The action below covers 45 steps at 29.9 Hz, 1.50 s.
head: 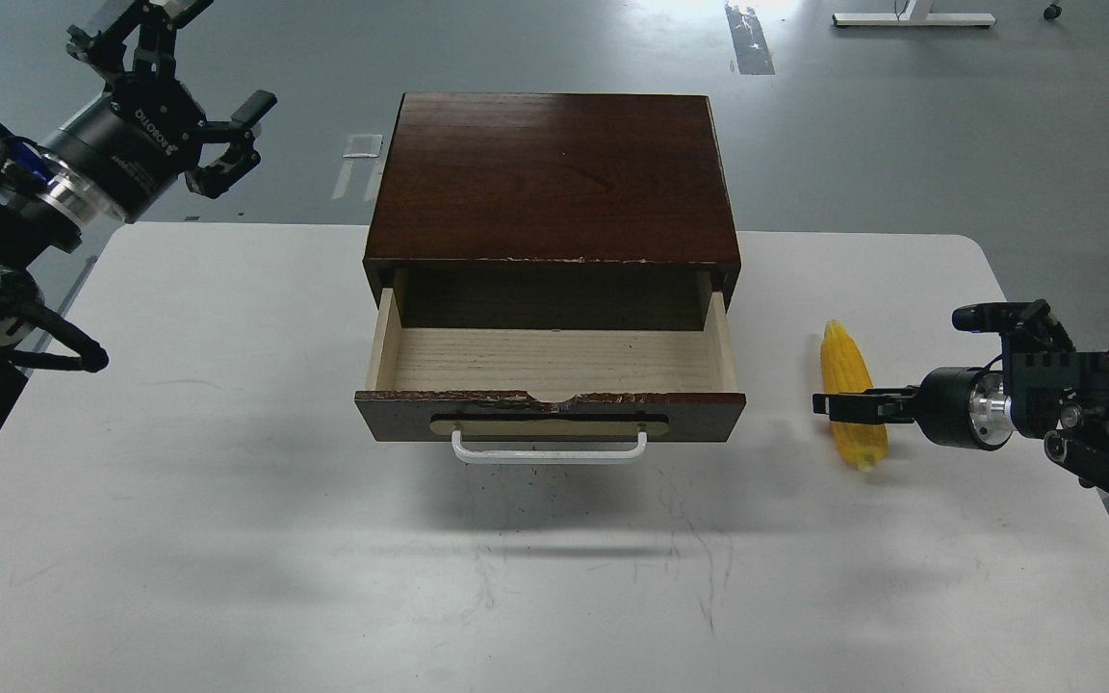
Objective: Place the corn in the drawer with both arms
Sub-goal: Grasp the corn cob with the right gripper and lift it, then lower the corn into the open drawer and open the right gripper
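Observation:
The corn point(850, 385) lies on the white table to the right of the drawer, its pointed tip towards the back and leaning a little left. The drawer point(699, 416) is pulled open from the dark cabinet point(554, 173), and its pale wood inside holds nothing. My right gripper point(829, 404) reaches in from the right, low over the table, and its fingers lie across the lower half of the corn. They are seen edge-on, so their gap does not show. My left gripper point(222, 53) is open and empty, raised beyond the table's back left corner.
The white table point(227, 481) has a rounded back right corner and a right edge close to my right arm. The white bar handle point(549, 452) sticks out from the drawer front. Grey floor lies beyond the table.

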{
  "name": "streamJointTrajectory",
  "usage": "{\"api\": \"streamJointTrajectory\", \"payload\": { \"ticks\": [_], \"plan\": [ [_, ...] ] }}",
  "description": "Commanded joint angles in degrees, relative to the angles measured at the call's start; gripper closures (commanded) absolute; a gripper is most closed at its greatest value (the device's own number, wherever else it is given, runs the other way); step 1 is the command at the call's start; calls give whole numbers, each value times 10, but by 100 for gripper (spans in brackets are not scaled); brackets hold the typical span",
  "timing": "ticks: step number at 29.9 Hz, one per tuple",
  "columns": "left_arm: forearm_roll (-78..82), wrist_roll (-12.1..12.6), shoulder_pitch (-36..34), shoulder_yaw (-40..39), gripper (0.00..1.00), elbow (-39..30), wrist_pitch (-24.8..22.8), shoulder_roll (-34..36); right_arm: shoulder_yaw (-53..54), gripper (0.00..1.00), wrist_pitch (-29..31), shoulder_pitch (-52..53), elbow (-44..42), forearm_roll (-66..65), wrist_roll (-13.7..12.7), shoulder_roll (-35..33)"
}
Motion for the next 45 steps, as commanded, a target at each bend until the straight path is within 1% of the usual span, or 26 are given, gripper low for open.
{"api": "streamJointTrajectory", "payload": {
  "ticks": [1, 2, 6, 8, 12, 14, 19, 20, 22, 23, 24, 26, 28, 30, 32, 35, 39, 43, 45],
  "plan": [
    [0, 0, 2, 0, 1, 0, 0, 0, -13, 48, -8, -1, 0, 0, 6, -1],
    [0, 0, 2, 0, 1, 0, 0, 0, -14, 58, -9, -1, -2, 0, 6, -2],
    [0, 0, 2, 0, 1, 0, 0, 0, -14, 66, -9, -1, -4, 0, 6, -3],
    [0, 0, 3, 0, 1, -1, 0, 0, -14, 73, -9, 4, -3, 0, 6, -4],
    [0, 0, 2, 0, 1, 0, 0, 1, -13, 74, -10, 33, 0, 0, 6, -13],
    [0, 0, 2, 0, 1, 0, 0, 1, -11, 74, -10, 69, 4, 1, 6, -23],
    [0, 0, 2, -3, 1, 0, 0, 1, -15, 73, -3, 211, 38, 2, 6, -39],
    [0, 0, 2, -4, 1, 0, 0, 0, -17, 72, -2, 230, 43, 1, 6, -39],
    [0, 0, 2, -6, 1, 0, 0, 1, -33, 72, 10, 306, 56, 1, 6, -30],
    [0, 0, 2, -6, 1, 0, 0, 1, -42, 72, 14, 327, 60, 1, 6, -24],
    [0, 0, 2, -6, 1, 0, 0, 1, -59, 72, 19, 365, 67, 1, 6, -4],
    [0, 0, 2, -6, 1, 0, 0, 1, -80, 72, 20, 401, 72, 1, 6, 18],
    [0, 0, 2, -7, 1, 0, 0, 2, -113, 72, 20, 459, 84, 1, 6, 61],
    [0, 0, 2, -7, 1, 0, 0, 2, -129, 72, 20, 491, 95, -1, 6, 97],
    [0, 0, 2, -7, 1, 0, 0, 3, -137, 72, 20, 509, 103, -1, 6, 118],
    [0, 0, 2, -7, 1, -1, 0, 13, -160, 72, 19, 547, 136, -10, 6, 167],
    [0, 0, 2, -7, 1, -1, 0, 21, -185, 72, 17, 577, 169, -68, 6, 214],
    [0, 0, 2, -7, 1, -1, 0, 25, -205, 72, 7, 578, 180, -133, 6, 243],
    [0, 0, 2, -7, 1, -1, 0, 26, -224, 72, -9, 578, 188, -153, 6, 251]
  ]
}}
